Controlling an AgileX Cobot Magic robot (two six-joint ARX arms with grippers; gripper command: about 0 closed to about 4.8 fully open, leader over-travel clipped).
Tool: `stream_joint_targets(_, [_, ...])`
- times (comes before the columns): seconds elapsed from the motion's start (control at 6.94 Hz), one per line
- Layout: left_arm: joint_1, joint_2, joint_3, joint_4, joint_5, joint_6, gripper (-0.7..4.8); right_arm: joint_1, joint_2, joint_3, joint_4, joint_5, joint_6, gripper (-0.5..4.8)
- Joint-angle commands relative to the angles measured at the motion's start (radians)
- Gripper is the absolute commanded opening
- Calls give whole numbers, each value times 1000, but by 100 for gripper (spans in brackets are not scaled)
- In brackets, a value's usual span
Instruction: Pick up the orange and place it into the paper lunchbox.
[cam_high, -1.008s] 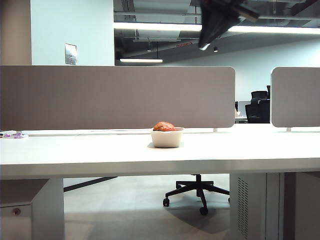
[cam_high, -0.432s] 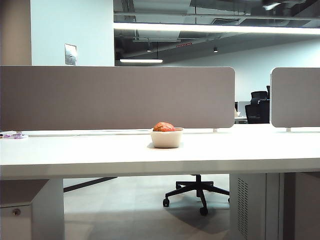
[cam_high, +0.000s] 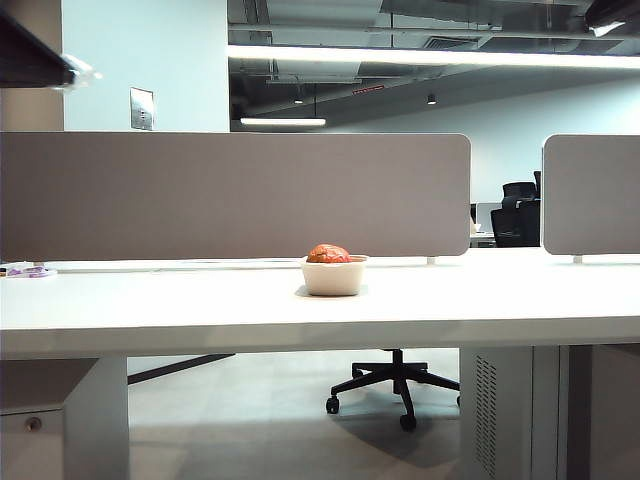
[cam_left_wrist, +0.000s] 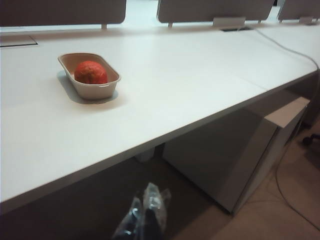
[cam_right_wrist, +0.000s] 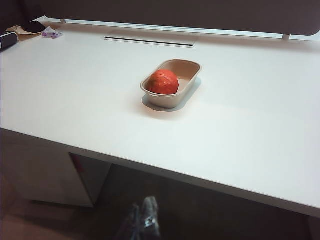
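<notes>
One fruit, exterior view: orange (cam_high: 328, 253) sits in paper lunchbox (cam_high: 334, 275), frame centre, delivered.
Left wrist view: left gripper (cam_left_wrist: 145, 220) at bottom edge, pinched together, empty, clear of table (cam_left_wrist: 200, 75).
Right wrist view: right gripper (cam_right_wrist: 142, 220) at bottom edge, closed on nothing.

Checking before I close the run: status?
Left gripper shut, right gripper shut, both empty, off the table. Orange in paper lunchbox. Nothing obstructing.
</notes>
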Motion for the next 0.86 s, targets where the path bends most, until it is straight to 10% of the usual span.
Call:
stream_joint_targets(0.14, [0,-95,-29,4,-58,-13,-6,1,0,3,12,1,4,0])
stream_joint_targets(0.29, [0,-233,-41,-89,-130,-12,-6,1,0,3,12,1,4,0])
stream_joint_targets(0.58, [415,-383,-272,80,-160,112,-6,1,0,3,12,1,4,0])
stream_joint_targets(0.86, [380,-383,-273,16,-254,99,-6,1,0,3,12,1,4,0])
